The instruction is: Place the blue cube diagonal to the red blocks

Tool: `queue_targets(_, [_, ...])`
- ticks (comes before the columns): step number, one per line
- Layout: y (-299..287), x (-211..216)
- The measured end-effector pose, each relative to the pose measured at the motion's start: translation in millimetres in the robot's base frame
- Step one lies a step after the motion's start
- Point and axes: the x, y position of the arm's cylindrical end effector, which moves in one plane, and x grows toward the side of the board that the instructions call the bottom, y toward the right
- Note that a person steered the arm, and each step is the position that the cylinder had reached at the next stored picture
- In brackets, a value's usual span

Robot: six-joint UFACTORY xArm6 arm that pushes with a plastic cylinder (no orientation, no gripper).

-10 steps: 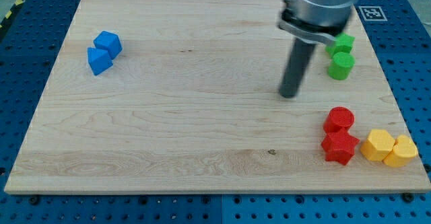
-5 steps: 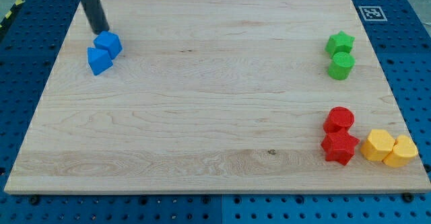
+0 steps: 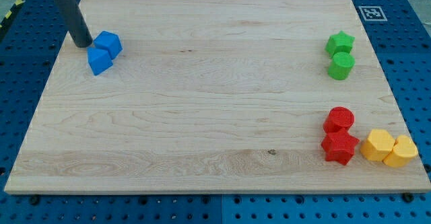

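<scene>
Two blue blocks sit touching at the view's upper left: a blue cube (image 3: 108, 44) and a second blue block (image 3: 100, 61) just below-left of it. My tip (image 3: 83, 43) rests on the board just left of the blue cube, almost touching it. At the view's lower right are the red blocks: a red cylinder (image 3: 339, 120) with a red star (image 3: 339, 146) below it, touching.
A green star (image 3: 340, 44) and a green cylinder (image 3: 341, 66) stand at the view's upper right. Two yellow blocks (image 3: 378, 145) (image 3: 403, 151) sit right of the red star, near the wooden board's (image 3: 202, 116) lower right edge.
My tip swept from the view's right side across to the upper left, then dropped slightly down-left, now beside the blue cube's left face. No block has moved.
</scene>
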Motion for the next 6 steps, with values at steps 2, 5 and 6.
queue_targets(2, [52,-2])
queue_targets(5, [102,23])
queue_targets(6, [122,32])
